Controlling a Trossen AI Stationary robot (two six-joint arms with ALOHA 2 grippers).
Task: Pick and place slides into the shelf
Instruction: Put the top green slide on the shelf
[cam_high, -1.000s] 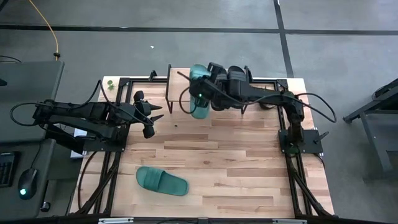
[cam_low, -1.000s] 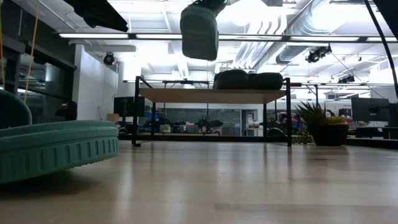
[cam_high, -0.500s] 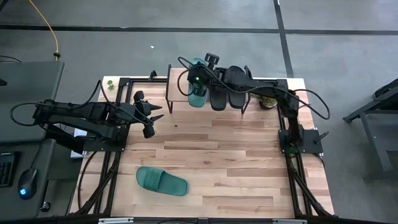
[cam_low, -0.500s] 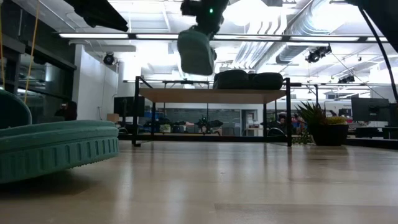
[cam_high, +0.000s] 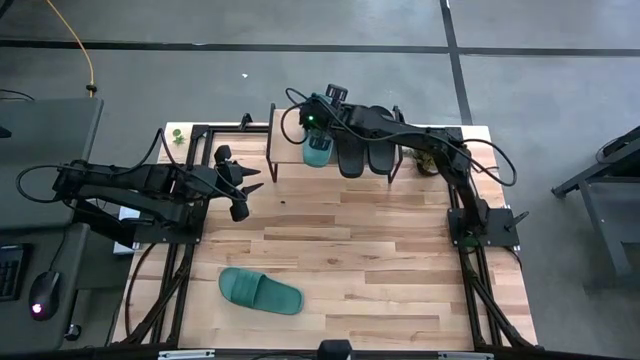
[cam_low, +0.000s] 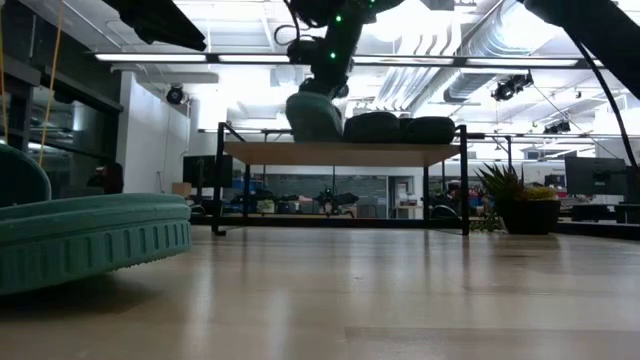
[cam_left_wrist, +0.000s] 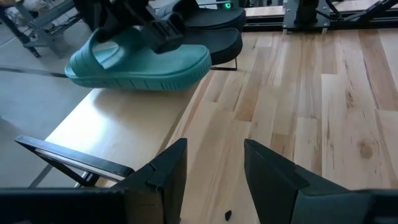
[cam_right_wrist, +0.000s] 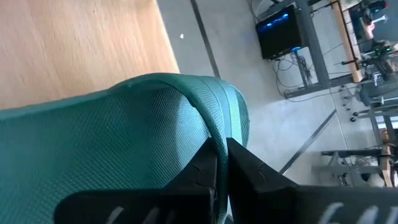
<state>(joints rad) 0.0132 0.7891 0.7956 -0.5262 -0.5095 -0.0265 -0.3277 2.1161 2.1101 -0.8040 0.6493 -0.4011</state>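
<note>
Waiting with left gripper (cam_high: 250, 197) parted, empty, over table's (cam_high: 400, 260) left; second teal slide (cam_high: 260, 291) near front. Right gripper (cam_right_wrist: 219, 163) clamped on teal slide (cam_high: 317, 152) over shelf (cam_low: 340, 153), beside black slides (cam_high: 365, 155); wrist view shows pinch.

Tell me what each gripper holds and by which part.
The right gripper is shut on a teal slide, pinching its strap, over the shelf. The left gripper is open and holds nothing.
</note>
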